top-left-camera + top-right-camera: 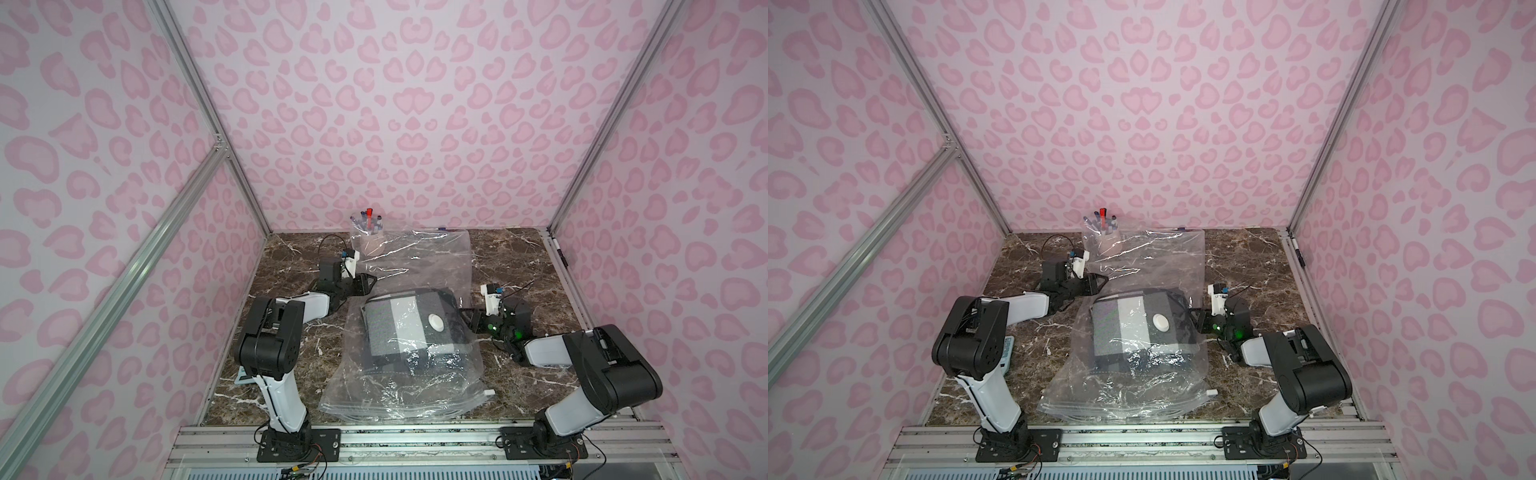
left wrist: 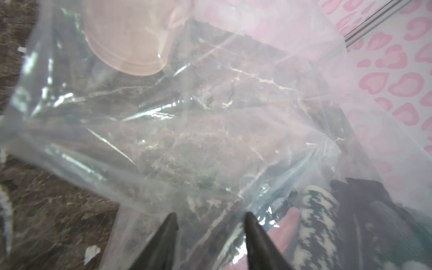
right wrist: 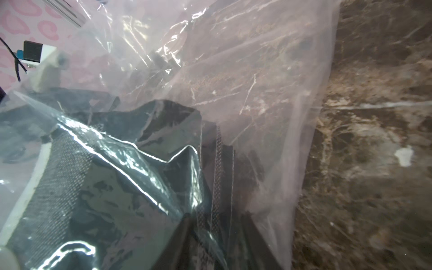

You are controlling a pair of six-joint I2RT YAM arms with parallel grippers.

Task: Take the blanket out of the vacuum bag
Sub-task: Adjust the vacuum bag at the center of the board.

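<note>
**Tech:** Where's the load?

**Me:** It's on the marble table (image 1: 519,257), between my two arms. The vacuum bag (image 1: 399,401) lies flat with its zip edge toward my bases. The folded blanket (image 1: 395,332) is inside it.

**Tech:** How will it handle?

**Me:** The film looks thin, crinkly and slick, so I'd expect it to slide and bunch rather than lift cleanly. The blanket seems soft and light, but bulky enough to drag on the plastic. I'd take the film near the mouth first, then the cloth itself.

**Tech:** And your arms?

**Me:** My left arm (image 1: 270,332) and right arm (image 1: 611,374) both reach low and forward, wrists turned inward. My left gripper (image 2: 210,217) is at the film's left edge beyond the blanket, its fingers apart with plastic between them. My right gripper (image 3: 215,224) is at the right edge beside the blanket, with a pleat of film between its fingers. I can't tell whether that pleat is pinched.

**Tech:** Small parts?

**Me:** The valve (image 1: 436,322) sits over the blanket, and the slider clip (image 1: 489,392) is at the zip's right end.
</note>
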